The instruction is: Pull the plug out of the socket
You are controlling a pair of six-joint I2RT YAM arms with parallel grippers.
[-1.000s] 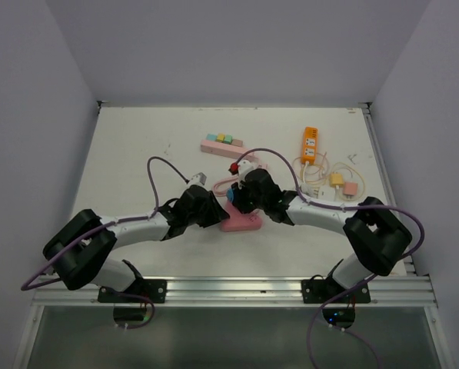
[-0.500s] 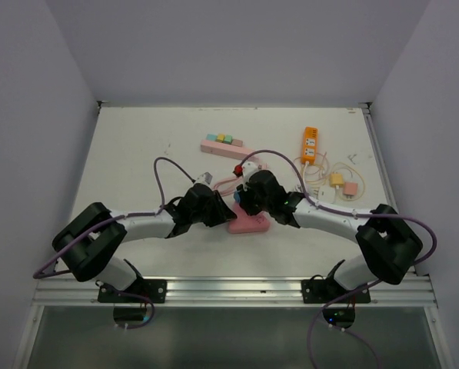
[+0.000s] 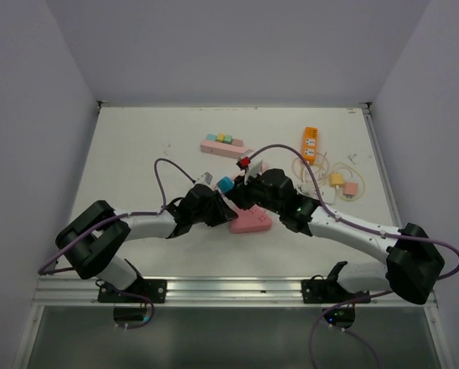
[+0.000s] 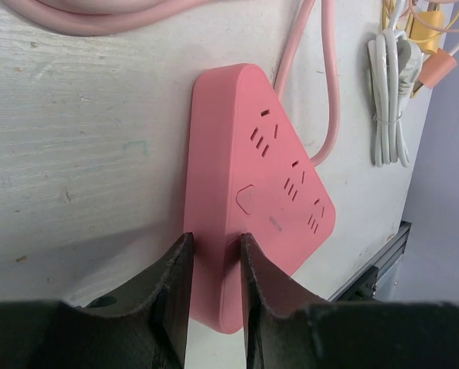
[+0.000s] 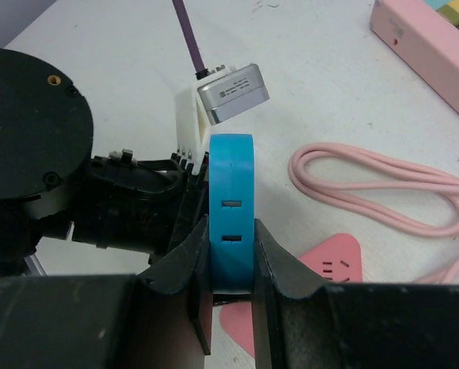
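One blue plug is now clear of the pink socket, raised in the right tool, which is clamped on its sides; a second ago it sat low at the socket. Gripping the socket's near edge is the left tool. Two more lie far back on the white desk: a pink strip and an orange strip. Pale walls enclose it

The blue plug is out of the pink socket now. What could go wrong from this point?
The right gripper pinches the blue plug only near one end, so the plug might slip and fall. The plug also hangs very near the silver camera on the left arm, so a careless move could knock against it.
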